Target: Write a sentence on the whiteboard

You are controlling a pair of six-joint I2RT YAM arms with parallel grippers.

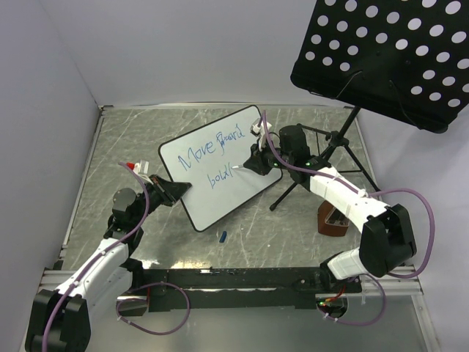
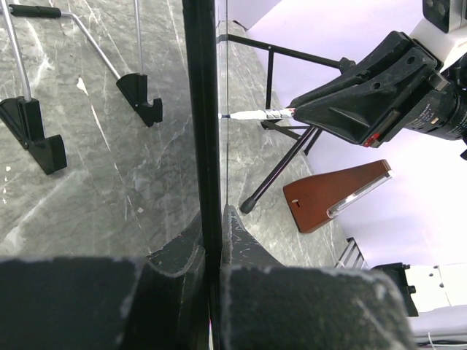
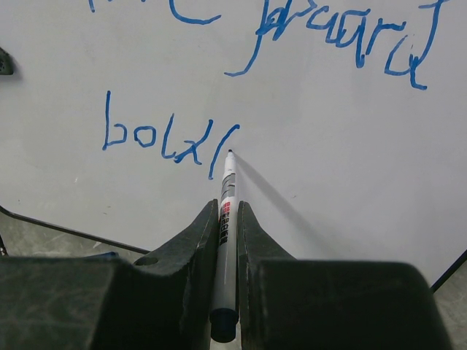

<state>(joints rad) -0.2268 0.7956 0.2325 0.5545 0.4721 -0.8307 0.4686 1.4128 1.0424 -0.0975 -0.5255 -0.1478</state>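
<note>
**Marker tip at the end of the second line**

The whiteboard (image 1: 220, 165) lies tilted just left of the music stand (image 1: 381, 59), with its right edge close to the stand's tripod legs. The sentence (image 1: 212, 148) is in blue marker and runs in two lines. The upper line reads roughly "Move forward", and the lower one reads "bold" followed by a single slanted stroke.

The marker (image 3: 227, 182) has its tip on the white surface just right of that last stroke. The right gripper (image 3: 227, 211) has its fingers clamped on the marker's barrel, between the board and the stand's pole.

On the board's far side from the stand, the left gripper (image 2: 213, 226) has its fingers pressed together on the board's black rim, which the left wrist camera sees edge-on.

A brown wedge-shaped case (image 1: 335, 220) stands on the grey marbled table (image 1: 124, 139) beside the stand's near foot. A small blue piece (image 1: 222, 236) lies left of that foot, just below the board's lower corner.
</note>
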